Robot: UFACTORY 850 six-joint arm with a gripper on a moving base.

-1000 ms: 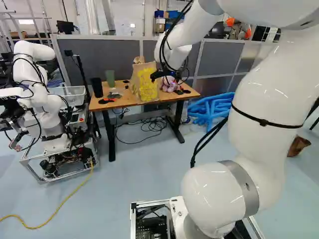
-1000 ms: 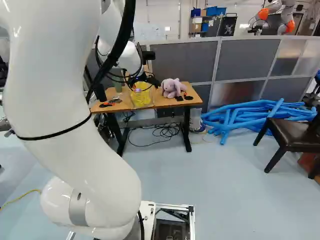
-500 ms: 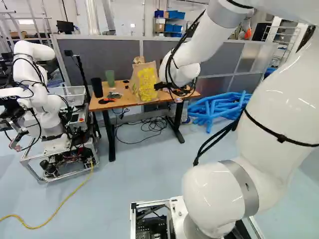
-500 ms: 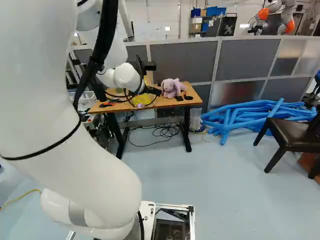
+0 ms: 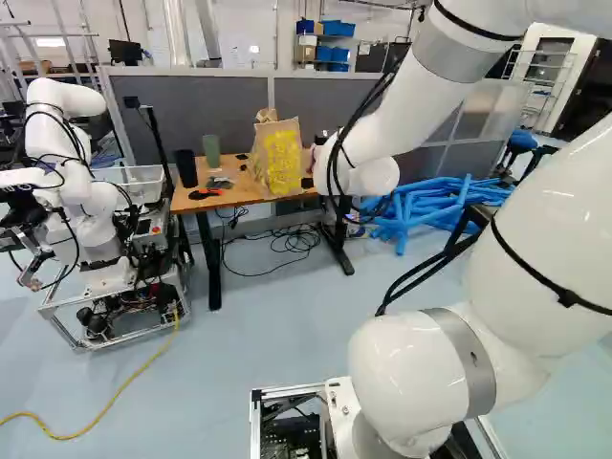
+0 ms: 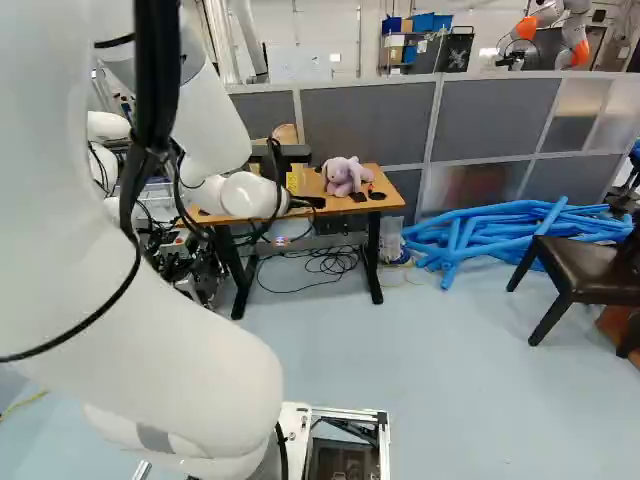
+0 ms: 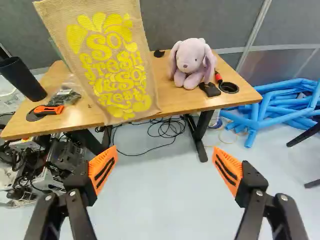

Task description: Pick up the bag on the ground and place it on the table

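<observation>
My gripper (image 6: 306, 202) shows as a dark shape at the wrist's end, in front of the table in the right base view. In the wrist view the gripper (image 7: 165, 165) is open, its orange pads wide apart with nothing between them. The tan bag (image 7: 107, 60) with yellow lettering stands upright on the wooden table (image 7: 200, 103), ahead of the fingers and not touching them. From the left base view the bag (image 5: 280, 163) is in plain sight at the table's middle; my arm hides most of it in the right base view.
On the table are a purple plush rabbit (image 7: 192, 64), a black cup (image 7: 22, 77) and an orange-black tool (image 7: 46, 110). Cables (image 5: 292, 239) lie beneath it. Blue tubes (image 6: 500, 235) and a dark chair (image 6: 570, 270) are to the right; another robot (image 5: 86, 191) stands left.
The arm has swung, its wrist lowering and shifting right in the left base view, away from the bag. The gripper has stayed open. Base and bag have not moved.
</observation>
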